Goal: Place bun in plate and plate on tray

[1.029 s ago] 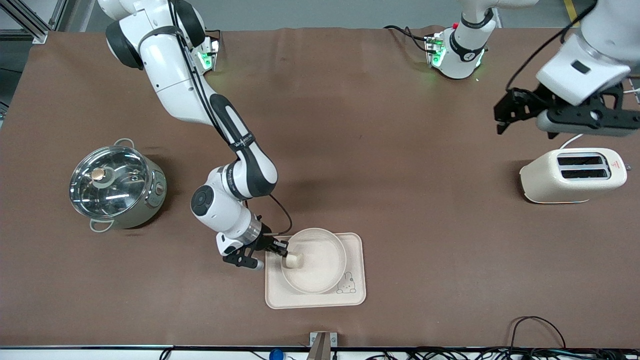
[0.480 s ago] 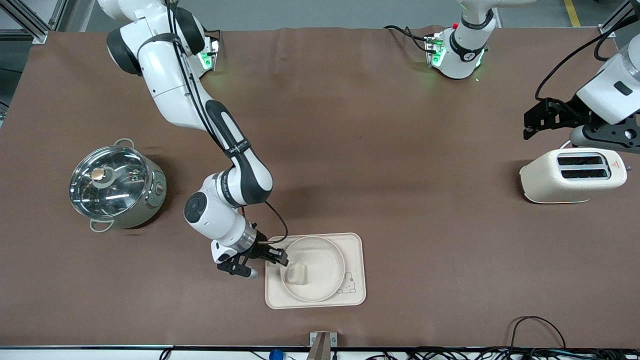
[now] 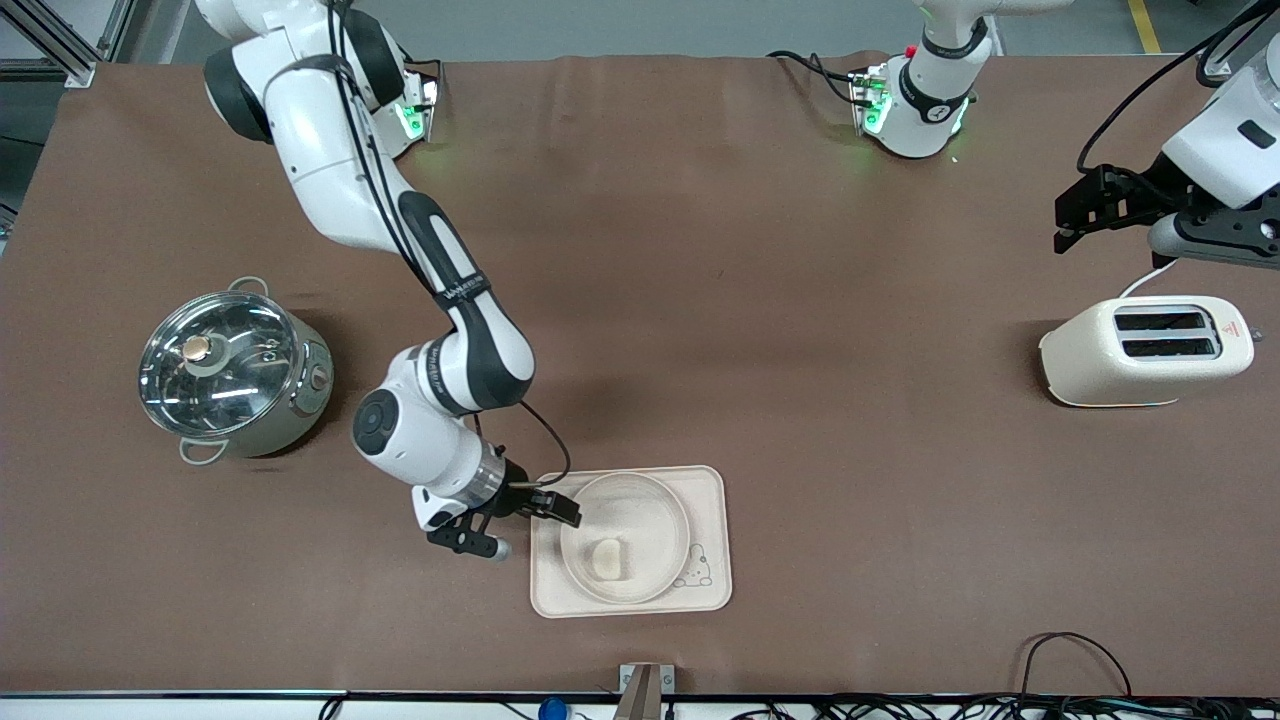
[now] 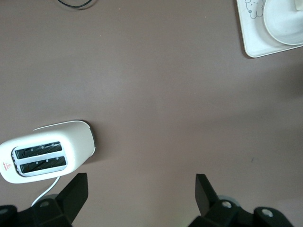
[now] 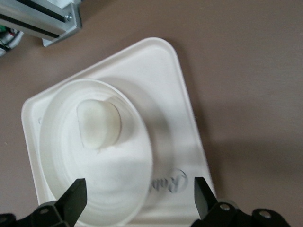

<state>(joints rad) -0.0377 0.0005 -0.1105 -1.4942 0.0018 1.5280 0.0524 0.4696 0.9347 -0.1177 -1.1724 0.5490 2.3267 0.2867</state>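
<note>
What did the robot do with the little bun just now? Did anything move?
The right gripper let go of the bun, which now lies loose in the plate, and drew back off the rim. The left gripper swung away above the toaster. The plate shifted a little on the tray; tray, toaster and pot stayed put.

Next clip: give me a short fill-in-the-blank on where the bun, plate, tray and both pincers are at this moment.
1. The bun lies in the ____.
2. The plate rests on the ____.
3. The right pincer, fingers open and empty, is at the tray's end toward the ____ arm.
4. The left pincer, open, waits in the air near the ____.

Missing words: plate; tray; right; toaster
</note>
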